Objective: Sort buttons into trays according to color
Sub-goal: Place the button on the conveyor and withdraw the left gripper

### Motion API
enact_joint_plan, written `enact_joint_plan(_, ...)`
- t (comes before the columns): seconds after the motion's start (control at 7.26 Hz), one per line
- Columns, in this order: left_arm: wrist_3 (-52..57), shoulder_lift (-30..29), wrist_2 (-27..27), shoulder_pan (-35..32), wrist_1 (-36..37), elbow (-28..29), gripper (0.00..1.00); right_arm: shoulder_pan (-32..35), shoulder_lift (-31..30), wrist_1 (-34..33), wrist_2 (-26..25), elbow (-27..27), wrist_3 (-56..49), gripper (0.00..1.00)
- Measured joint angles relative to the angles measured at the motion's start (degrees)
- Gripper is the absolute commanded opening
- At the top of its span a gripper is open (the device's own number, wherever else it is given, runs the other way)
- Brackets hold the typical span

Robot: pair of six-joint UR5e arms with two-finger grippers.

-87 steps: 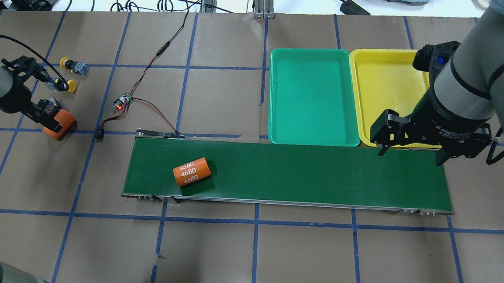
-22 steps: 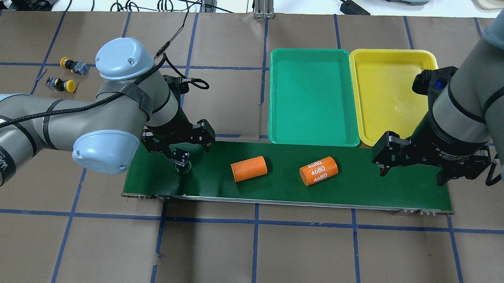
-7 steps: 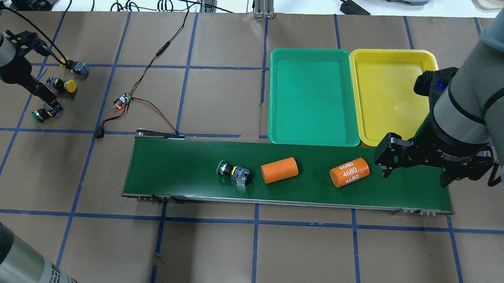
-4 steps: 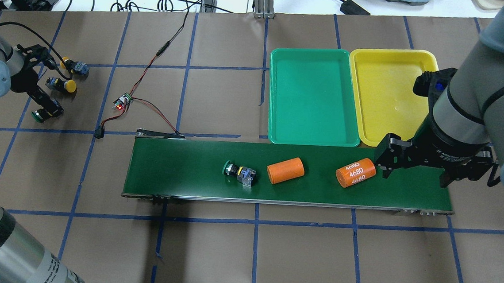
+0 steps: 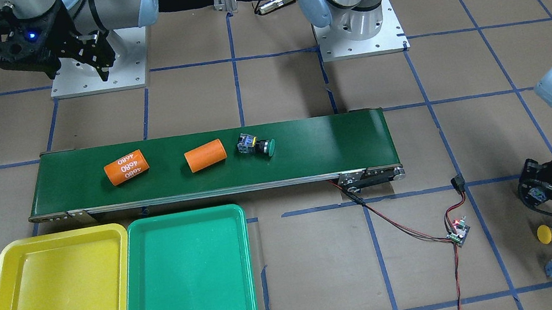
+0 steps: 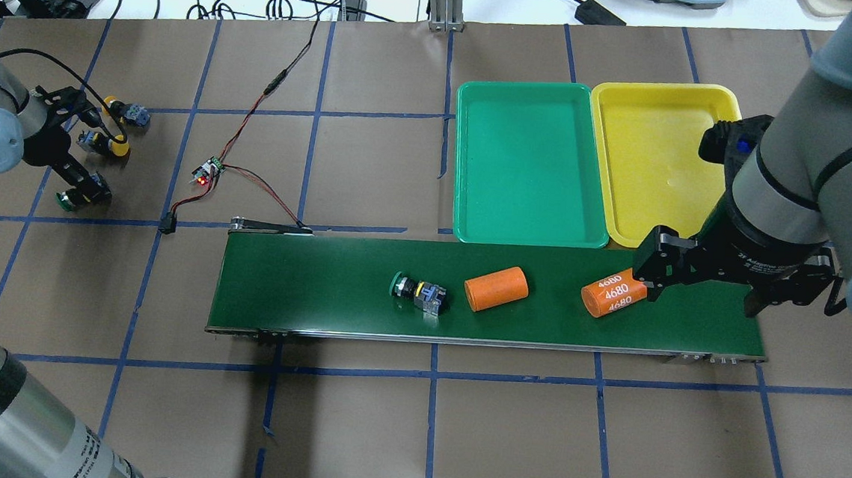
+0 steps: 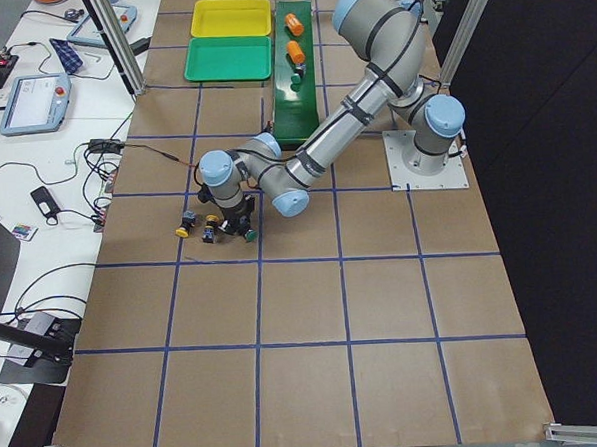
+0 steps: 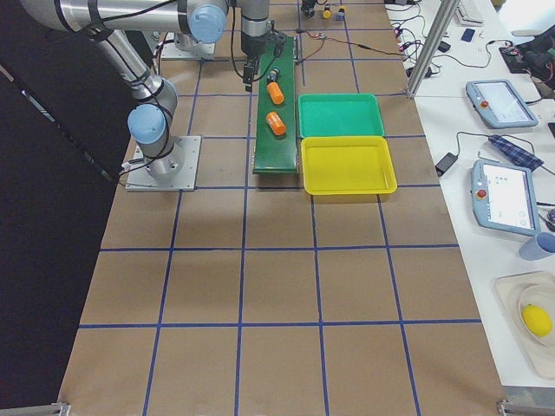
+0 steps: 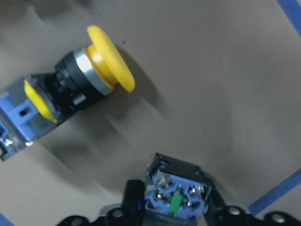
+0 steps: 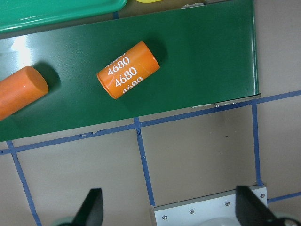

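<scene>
A green button point(image 6: 416, 292) lies on its side on the dark-green conveyor belt point(image 6: 303, 283); it also shows in the front view point(image 5: 256, 145). My left gripper point(image 6: 78, 191) is low at the table's far left, closing on a second green button point(image 9: 175, 201) whose cap point(image 6: 65, 202) sticks out. Two yellow buttons point(image 6: 126, 110) point(image 6: 103, 143) lie just beyond it. My right gripper point(image 6: 699, 296) hangs wide open and empty over the belt's right end. The green tray point(image 6: 529, 164) and the yellow tray point(image 6: 653, 157) stand empty behind the belt.
Two orange cylinders ride the belt: a plain one point(image 6: 496, 289) and one marked 4680 point(image 6: 615, 293) beside my right gripper's left finger. A small circuit board point(image 6: 205, 173) with red and black wires lies left of the belt.
The green button and both orange cylinders have ridden rightward on the belt; the marked cylinder has reached my right gripper. My left gripper has settled lower around the green button.
</scene>
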Motion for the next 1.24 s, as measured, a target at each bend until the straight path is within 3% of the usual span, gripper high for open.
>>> enact_joint_plan(0.28, -16.4, 6.4, -0.4, -4.0, -4.9, -3.4, 0.00, -0.3, 0.0, -2.0, 0.5, -0.7, -0.5, 1.00)
enact_joint_plan(0.41, -26.2, 11.5, -0.8, -7.6, -6.4, -8.2, 0.00, -0.5, -0.1, -3.6, 0.6, -0.9, -0.8, 1.00)
enact_joint_plan(0.69, -45.8, 21.1, -2.6, -18.8, -6.8, -18.4, 0.00, -0.4, -1.2, -4.8, 0.8, -1.1, -0.7, 1.00)
enact_joint_plan(0.96, -59.7, 25.4, -3.5, -28.7, -6.9, -22.0, 0.00, -0.4, -1.7, -5.1, 1.2, -0.8, 0.2, 1.00)
enact_joint_plan(1.1, -65.9, 25.3, -4.8, -31.8, -6.7, -23.0, 0.11, -0.4, -1.6, -5.5, 2.1, -0.7, 0.6, 1.00)
enact_joint_plan(1.24, -70.3, 24.9, -6.0, -34.0, -6.3, -23.6, 0.74, -0.4, -1.4, -5.7, 2.9, -0.7, 0.8, 1.00)
